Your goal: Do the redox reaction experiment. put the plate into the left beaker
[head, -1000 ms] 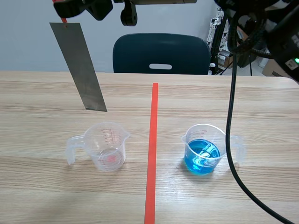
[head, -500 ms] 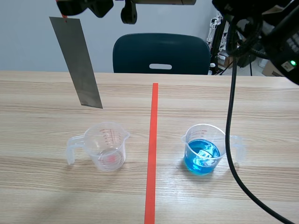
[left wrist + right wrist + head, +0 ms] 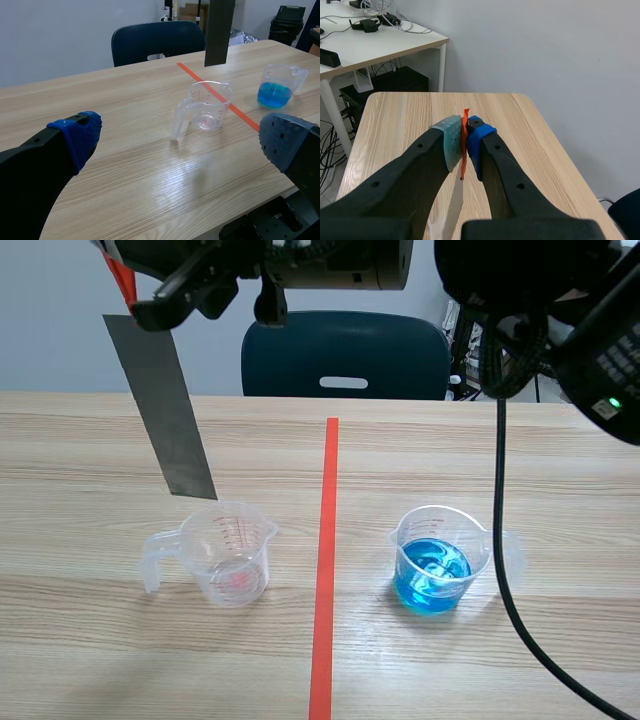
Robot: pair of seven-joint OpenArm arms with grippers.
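My right hand (image 3: 464,137), raised high and reaching across from its own side to the far left of the tabletop (image 3: 100,660), is closed on a thin orange-red tab (image 3: 122,278) at the top of the grey metal plate (image 3: 160,405), its two pads pinching the tab flat; the plate hangs from that grip on its long axis, near upright but leaning, its upper end away from the red tape line (image 3: 325,570) and its lower end slanting in toward it. That lower edge is poised just over the far rim of the empty left beaker (image 3: 232,552); from my left wrist it shows clear air between edge and rim, so the plate is not yet inside. By my reckoning the drop that matters is almost straight down, with a small shift toward me to centre the edge over the mouth; a corner catching the rim could tip the light plastic beaker. My left hand (image 3: 180,140) waits low on the near side, fingers wide apart and holding nothing; the second beaker (image 3: 437,560), holding blue liquid, stands well apart across the line; a dark chair (image 3: 345,350) sits beyond the tabletop.
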